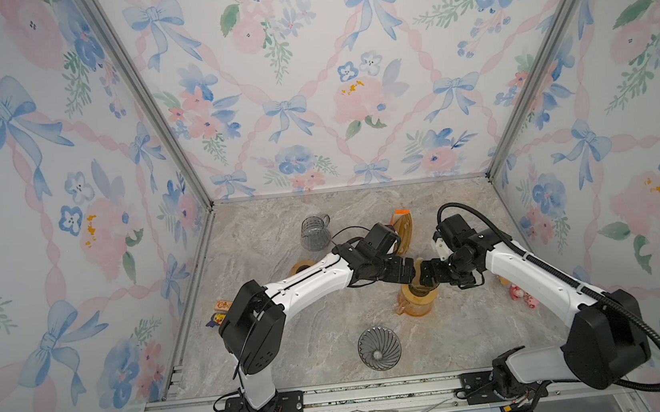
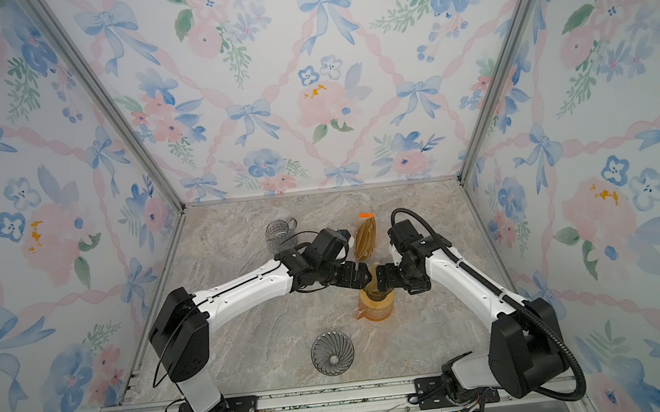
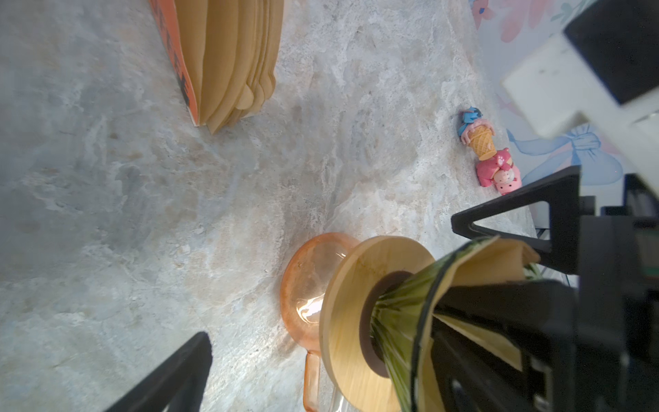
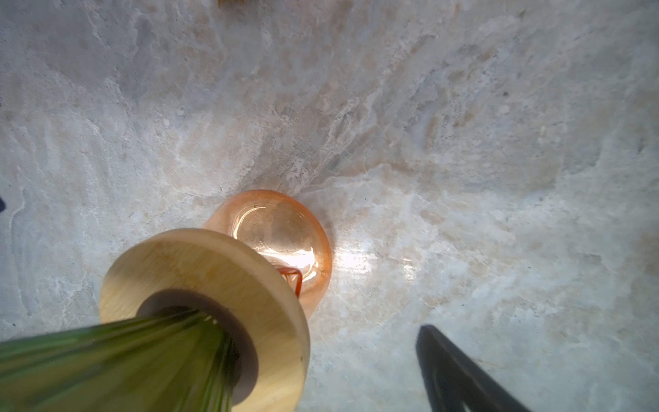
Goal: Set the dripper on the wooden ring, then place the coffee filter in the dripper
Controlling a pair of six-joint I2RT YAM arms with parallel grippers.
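Two robot arms met over an orange glass carafe standing on a marble tabletop. A green ribbed glass dripper with a wooden collar sat on top of the carafe. The brown paper coffee filter was in the dripper's mouth, with its folded edges poking above the rim. The right gripper hung directly over the dripper with its jaws spread wide. Whether its fingers touched the filter could not be told. The left gripper hovered just beside it, jaws wide apart and empty. A pack of spare filters lay farther back. A second, clear dripper stood nearer the front edge.
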